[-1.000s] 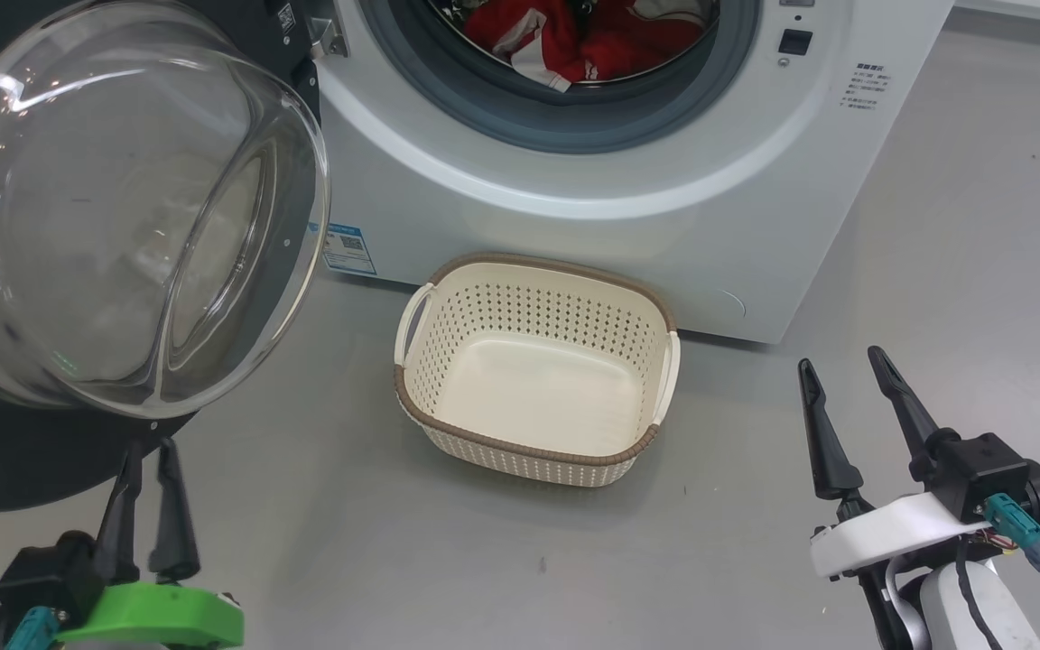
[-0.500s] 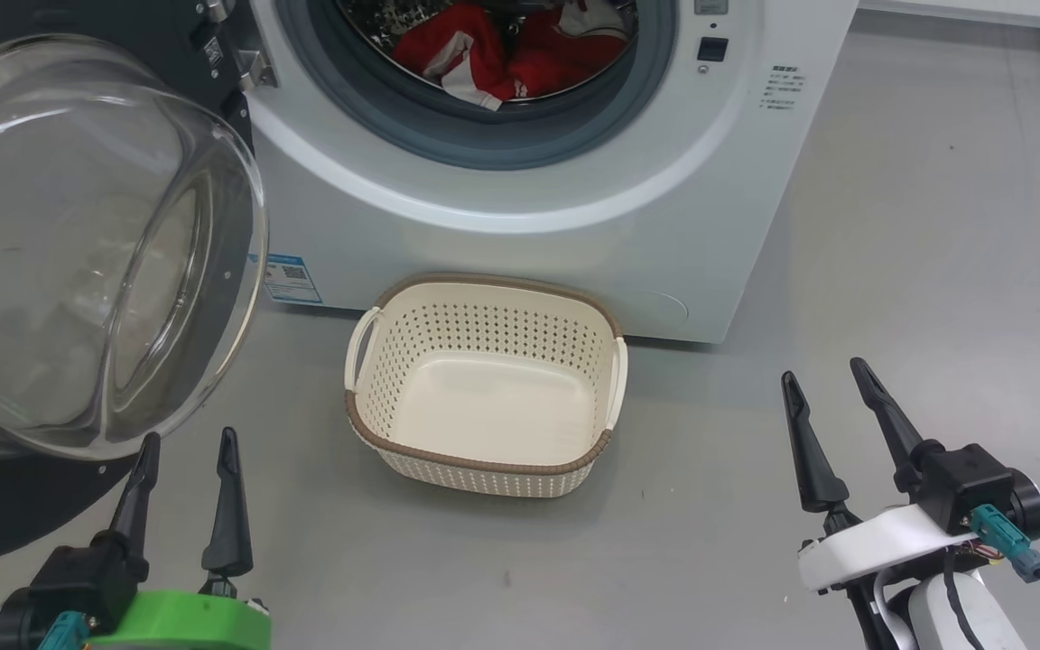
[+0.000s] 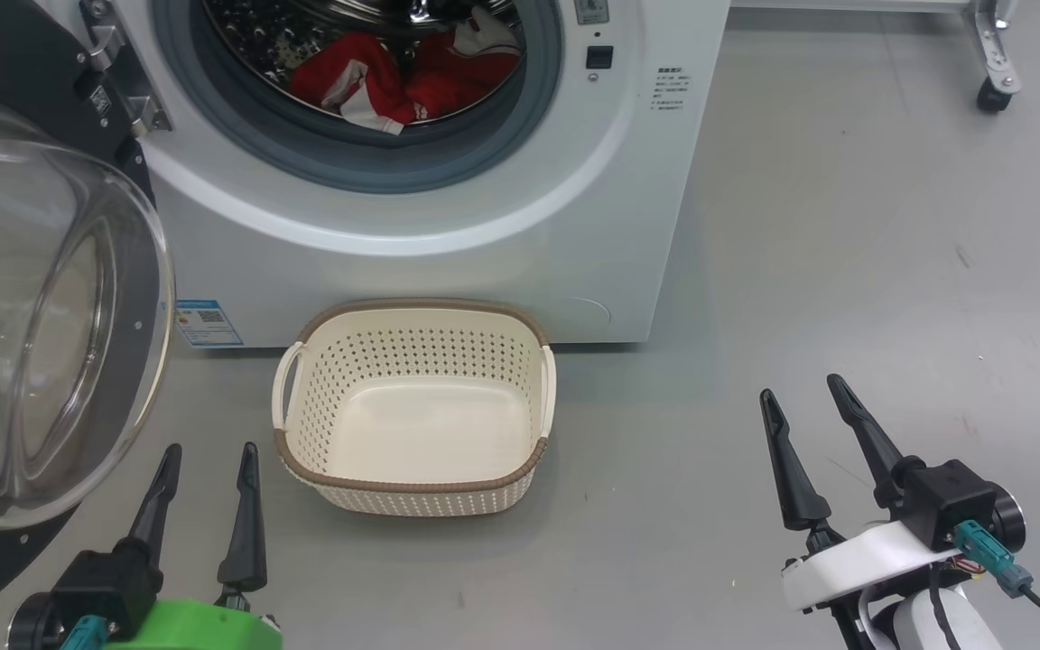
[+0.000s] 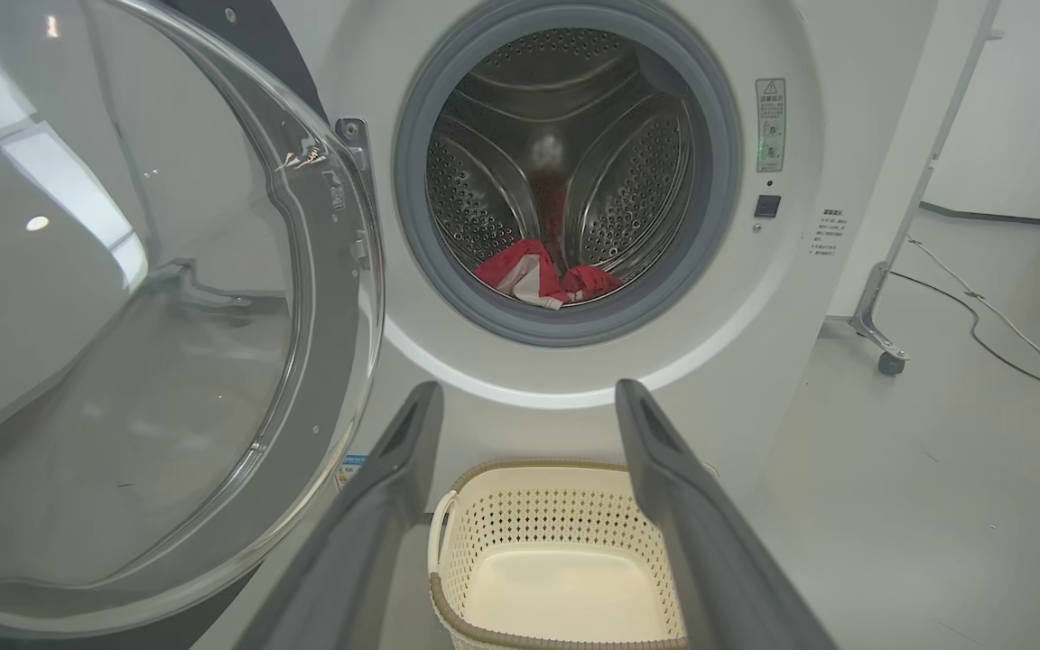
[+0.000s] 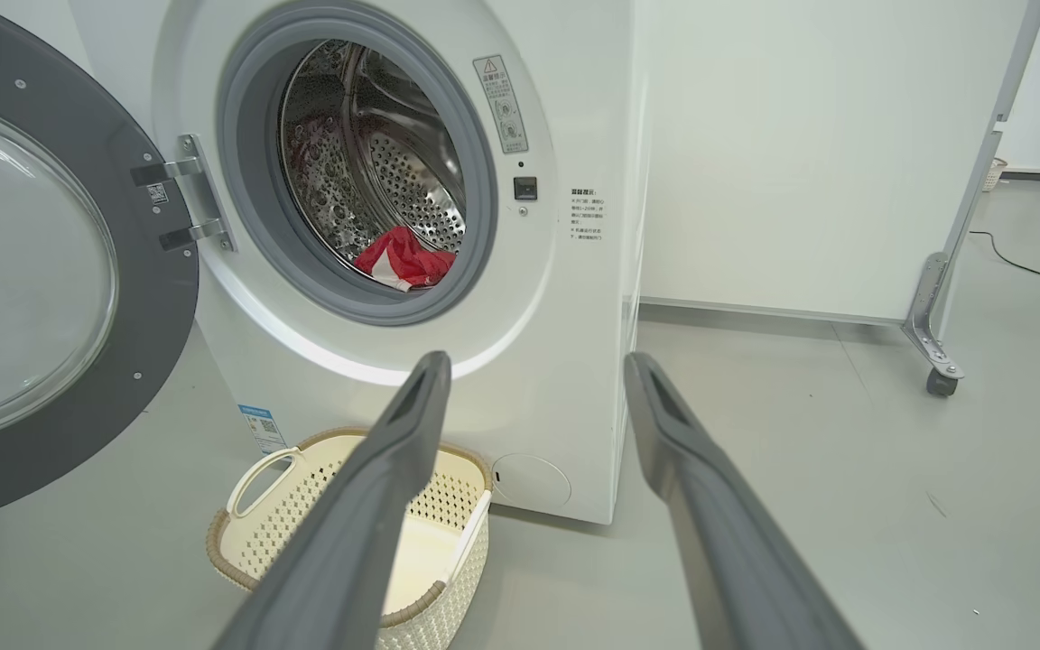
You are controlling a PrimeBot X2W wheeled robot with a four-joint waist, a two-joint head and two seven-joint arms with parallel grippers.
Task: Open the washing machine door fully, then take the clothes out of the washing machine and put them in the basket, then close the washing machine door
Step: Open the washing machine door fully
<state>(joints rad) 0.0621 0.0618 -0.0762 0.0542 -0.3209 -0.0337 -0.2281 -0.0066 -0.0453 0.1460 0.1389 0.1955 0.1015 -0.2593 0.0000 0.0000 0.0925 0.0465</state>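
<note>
Grey floor (image 3: 845,271); at the far right, a white panel (image 5: 800,153) on a castered leg (image 5: 933,325), cables (image 4: 971,295) trailing beside it.

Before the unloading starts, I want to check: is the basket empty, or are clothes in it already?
Empty. The basket shows a bare cream bottom; the clothes lie inside the washing machine.

Head view looks steeply down from above and in front of the washing machine (image 3: 412,235), grey floor (image 3: 845,271) over most of the frame, basket (image 3: 412,501) near centre, open door (image 3: 41,307) close at the left edge. Left wrist view sits low, faces almost straight into the drum (image 4: 574,153), very near the door glass. Right wrist view is low too, off to the right, facing the machine's front at an angle. All three share the drum, clothes (image 3: 366,81), basket and door.
</note>
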